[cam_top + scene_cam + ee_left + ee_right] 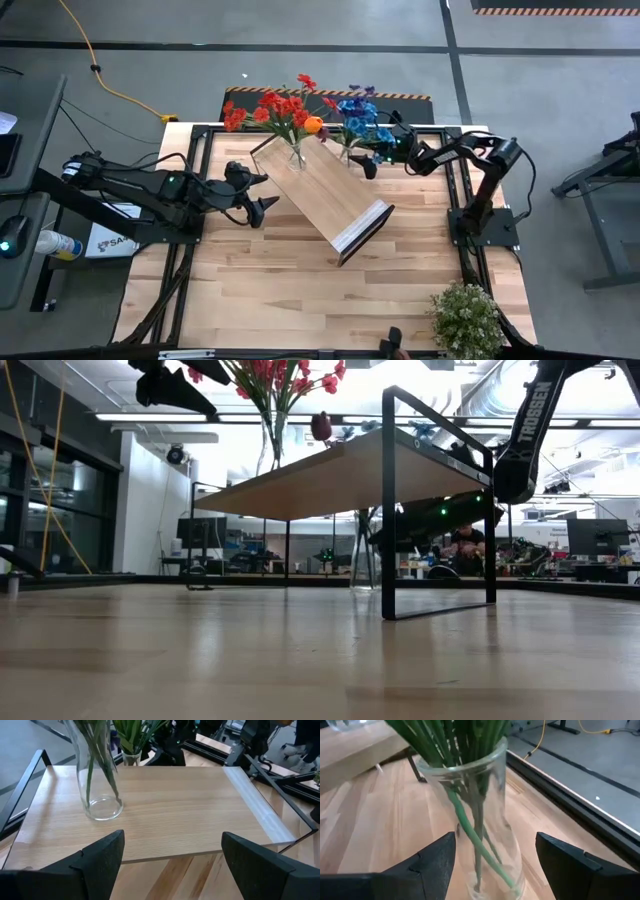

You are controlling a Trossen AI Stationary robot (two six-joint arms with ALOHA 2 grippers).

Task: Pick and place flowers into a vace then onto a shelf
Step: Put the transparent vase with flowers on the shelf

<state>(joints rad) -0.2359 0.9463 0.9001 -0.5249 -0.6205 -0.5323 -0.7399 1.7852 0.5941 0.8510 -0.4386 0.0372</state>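
Observation:
A clear vase (297,152) of red and orange flowers (275,108) stands by its base on the far left corner of the light-wood shelf (325,195); the left wrist view shows this vase (100,785) on the board (175,810). My left gripper (258,195) (172,855) hovers open off the shelf's left edge, touching nothing. A second clear vase (347,152) of blue and purple flowers (360,118) stands on the table by the shelf's far edge. My right gripper (368,165) (495,865) is open, one finger on either side of that vase's body (485,820). My right gripper comes level at the lower body of the blue-flower vase (470,870), which stands upright on the table. One finger (437,862) is close against the glass and the other (560,860) stands off it. Whether the near finger touches the glass, I cannot tell.
A bushy pale-green potted plant (465,318) sits at the table's near right corner. The shelf stands on dark frame legs (388,510), raised above the tabletop. Bare wood (260,290) lies near of the shelf. A person (465,545) sits in the room beyond.

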